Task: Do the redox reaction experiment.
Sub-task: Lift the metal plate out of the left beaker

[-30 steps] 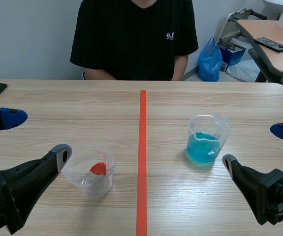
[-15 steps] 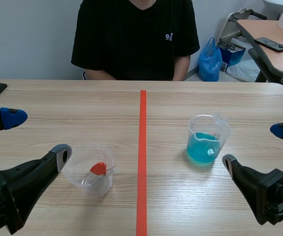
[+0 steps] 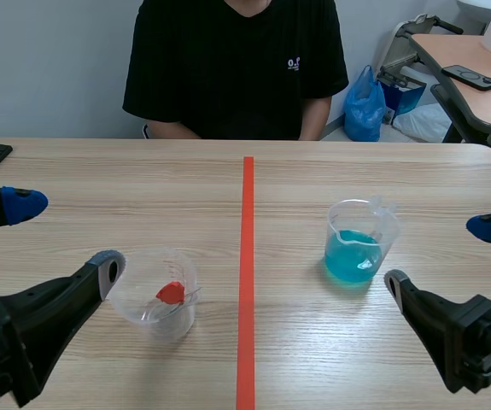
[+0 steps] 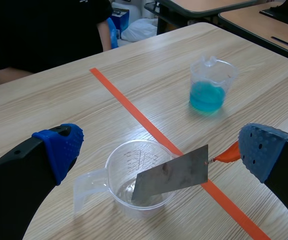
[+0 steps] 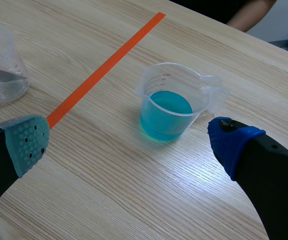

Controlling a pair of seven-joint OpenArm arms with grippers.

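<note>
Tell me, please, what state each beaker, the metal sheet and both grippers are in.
Clear beaker: upright, holds the sheet.
Metal sheet: leaning, poking over the rim.
Blue-liquid beaker: upright, partly filled.
Left gripper: jaws open, empty.
Right gripper: jaws open, empty.

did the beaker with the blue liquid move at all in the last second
No. The beaker of blue liquid stands at the same spot to the right of the orange-red tape line.
</note>
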